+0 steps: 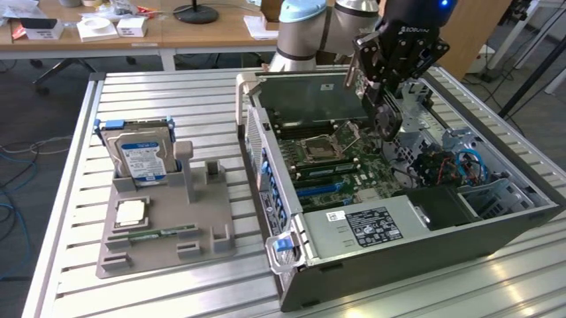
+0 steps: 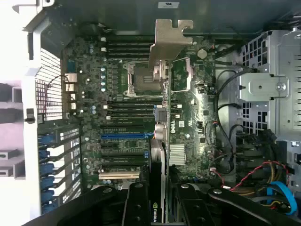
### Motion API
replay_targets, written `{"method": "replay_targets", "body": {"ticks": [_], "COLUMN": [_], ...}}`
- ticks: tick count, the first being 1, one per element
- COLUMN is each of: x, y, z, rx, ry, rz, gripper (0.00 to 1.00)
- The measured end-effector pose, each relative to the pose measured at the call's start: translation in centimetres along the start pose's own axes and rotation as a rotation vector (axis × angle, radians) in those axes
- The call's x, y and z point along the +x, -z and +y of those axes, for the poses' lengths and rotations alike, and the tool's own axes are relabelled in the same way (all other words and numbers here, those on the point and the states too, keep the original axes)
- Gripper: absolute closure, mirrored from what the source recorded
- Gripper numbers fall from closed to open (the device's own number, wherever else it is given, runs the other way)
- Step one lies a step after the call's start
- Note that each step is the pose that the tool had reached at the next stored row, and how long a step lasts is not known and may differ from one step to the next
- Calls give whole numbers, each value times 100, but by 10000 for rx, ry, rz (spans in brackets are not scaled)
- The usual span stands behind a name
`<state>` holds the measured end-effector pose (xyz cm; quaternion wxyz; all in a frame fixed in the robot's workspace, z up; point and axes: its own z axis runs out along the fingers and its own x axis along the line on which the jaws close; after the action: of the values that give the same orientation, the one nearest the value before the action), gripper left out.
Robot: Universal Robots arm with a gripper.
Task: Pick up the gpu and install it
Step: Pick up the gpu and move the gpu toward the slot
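jaws: pinching the gpu point(image 2: 158, 160), one finger on each flat face; the gripper point(image 1: 380, 91) points down into the case point(image 1: 425, 262)
gpu: off the tabletop point(image 1: 159, 99), hanging over the open case above the motherboard point(image 2: 117, 117). Its silver bracket point(image 2: 170, 40) is at the end away from the jaws
seated?: nope, looks clear of the board and not in any slot
why that grip: my guess is that squeezing the faces keeps a thin card from twisting and leaves its edges free for a slot
why the case lies like that: it's on its side with the panel off, so the board faces up and the arm can come in from above
in the case: motherboard with an open CPU socket point(image 2: 141, 77), a blue slot point(image 2: 123, 135) with dark slots beside it, a labelled power supply point(image 1: 376, 225), red and blue cables point(image 1: 464, 165) and a metal drive cage point(image 2: 268, 89)
grey holder point(image 1: 159, 255): on the tabletop beside the case, at the exterior view's left
in the holder: a hard drive point(image 1: 142, 156) standing upright, a CPU point(image 1: 131, 212) lying flat and a RAM stick point(image 1: 164, 233) lying flat
spare uprights point(image 1: 199, 175): nothing in them, probably the gpu's parking spot
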<state>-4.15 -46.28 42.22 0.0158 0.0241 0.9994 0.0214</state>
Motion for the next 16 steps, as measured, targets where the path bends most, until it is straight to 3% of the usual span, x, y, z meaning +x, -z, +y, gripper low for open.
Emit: {"method": "replay_targets", "body": {"ticks": [16], "x": [-27], "y": [-10], "z": [2], "rx": [-26], "ry": [344], "rz": [14], "gripper": [74]}}
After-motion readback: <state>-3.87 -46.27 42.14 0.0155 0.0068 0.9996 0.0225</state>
